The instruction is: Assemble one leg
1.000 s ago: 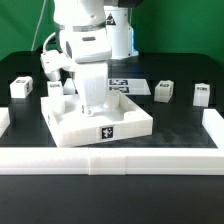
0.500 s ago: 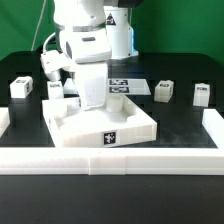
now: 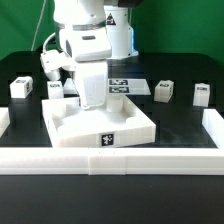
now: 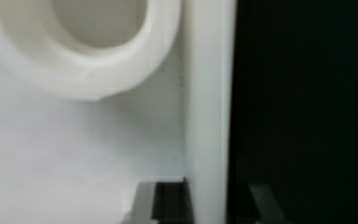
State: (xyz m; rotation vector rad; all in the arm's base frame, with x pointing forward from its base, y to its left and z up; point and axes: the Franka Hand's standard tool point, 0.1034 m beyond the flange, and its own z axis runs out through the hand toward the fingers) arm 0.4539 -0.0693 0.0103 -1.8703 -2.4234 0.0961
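At the centre of the exterior view, the gripper (image 3: 90,104) hangs low over the back-left part of the square panel (image 3: 132,127), its white body hiding the fingertips. The jaws are closed on something. The wrist view shows the gripper's fingers on either side of the panel's rim, so it is the rim that they hold.

The nearest leg (image 3: 57,90) stands upright just behind the panel's back-left corner, apart from the gripper. Another leg (image 3: 20,87) sits at the frame's left edge. Two more (image 3: 164,91) (image 3: 201,94) stand at the right, past the marker board (image 3: 126,85).

To do this step well, I judge that the arm should keep hold of the panel's rim while it travels sideways. It should then bring the panel up against the white frame and let go, so that the panel rests there and does not shift.

Compared with a second ago, the gripper's body has stayed in about the same place. This leaves the nearest leg as exposed as before. The panel has shifted slightly toward the front, and the legs have not moved.
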